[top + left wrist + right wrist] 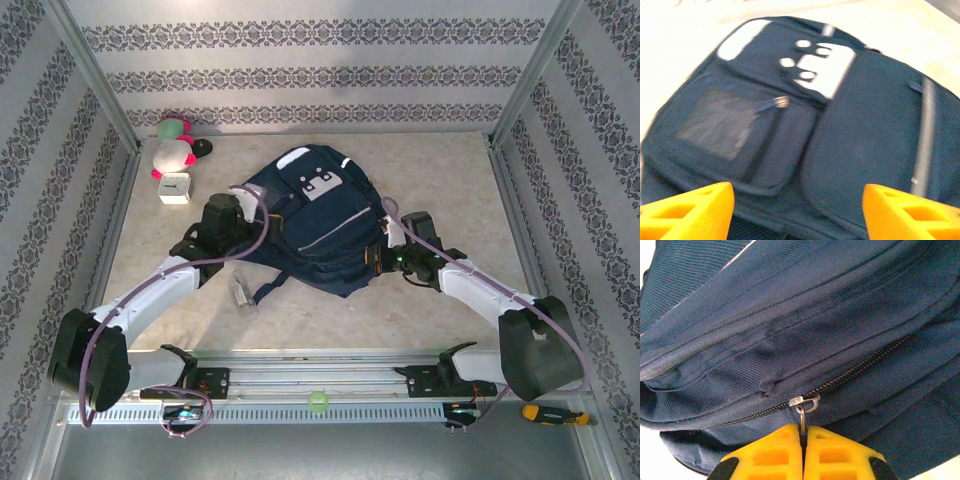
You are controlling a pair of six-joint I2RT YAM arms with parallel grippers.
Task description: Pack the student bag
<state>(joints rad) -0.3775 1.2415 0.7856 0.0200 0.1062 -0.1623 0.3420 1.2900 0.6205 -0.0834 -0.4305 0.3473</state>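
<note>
Nearest, on the front rail (300,408) well short of the student bag (315,215), lie a green ring (318,401) and, off to the right, an orange-handled screwdriver (550,412). A small clear container (242,294) rests on the table (460,180) just near of the bag's lower left corner.

The bag itself lies flat, front pocket up, in the middle of the table. Its long axis runs near to far, with the top end angled slightly leftward. At the bag's near right side, the right gripper (803,434) is pressed together on the zipper pull (803,410), and the zip runs along that side edge. Which stretch of it is undone I cannot tell. The right arm is the one engaged, so the coming move likely turns on drawing the pull along the zip line, following the bag's edge.

At the bag's left edge the left gripper (797,197) stands spread with nothing between its fingers, the bag's front directly ahead of it. Beyond the bag's far left corner sit a small white clock (175,187) and a pink-and-white plush toy (172,150).
</note>
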